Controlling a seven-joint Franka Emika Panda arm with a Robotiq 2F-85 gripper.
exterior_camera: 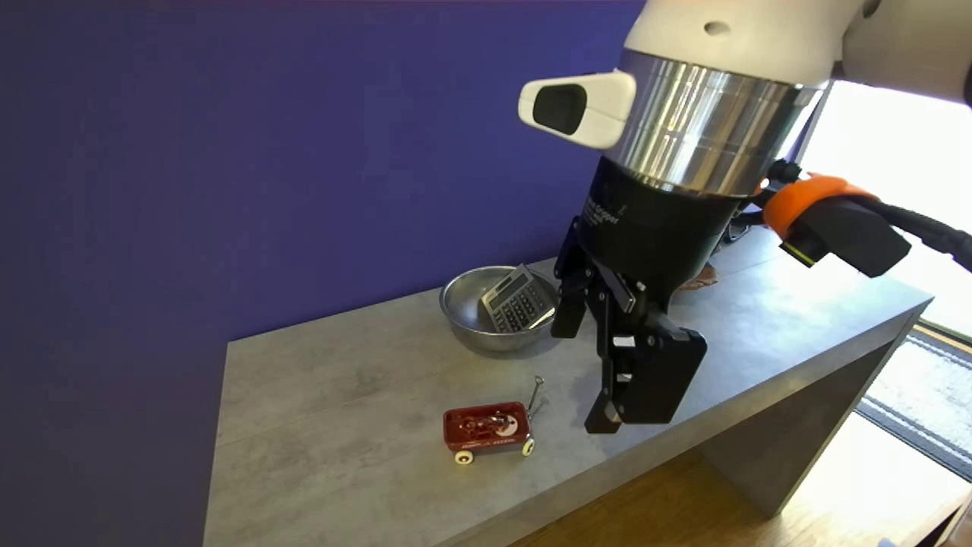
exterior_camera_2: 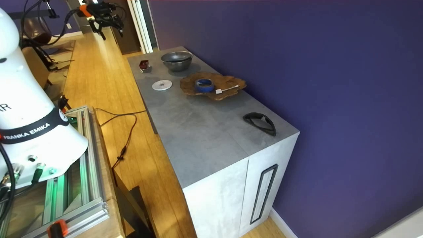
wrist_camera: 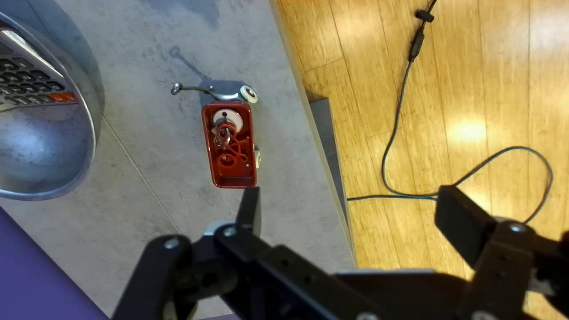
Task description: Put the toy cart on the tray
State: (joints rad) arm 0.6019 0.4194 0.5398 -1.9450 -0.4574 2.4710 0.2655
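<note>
The toy cart [exterior_camera: 486, 427] is a small red wagon with pale wheels and a thin metal handle. It stands upright on the grey countertop in both exterior views [exterior_camera_2: 144, 64], and small items lie in it in the wrist view [wrist_camera: 235, 180]. The tray [exterior_camera_2: 189, 84] is a brown wooden dish with a wavy rim. In an exterior view only a bit of the tray [exterior_camera: 700, 278] shows behind the gripper, and it is out of the wrist view. My gripper [exterior_camera: 586, 372] is open and empty, above and beside the cart. Its fingers are wide apart in the wrist view [wrist_camera: 349, 195].
A metal bowl [exterior_camera: 467, 308] holding a calculator [exterior_camera: 520, 302] stands near the purple wall. A blue tape roll [exterior_camera_2: 205, 86] and a white adapter [exterior_camera_2: 219, 91] lie in the tray. A white disc [exterior_camera_2: 162, 85] and a black curved object [exterior_camera_2: 251, 115] lie on the countertop [exterior_camera_2: 198, 129].
</note>
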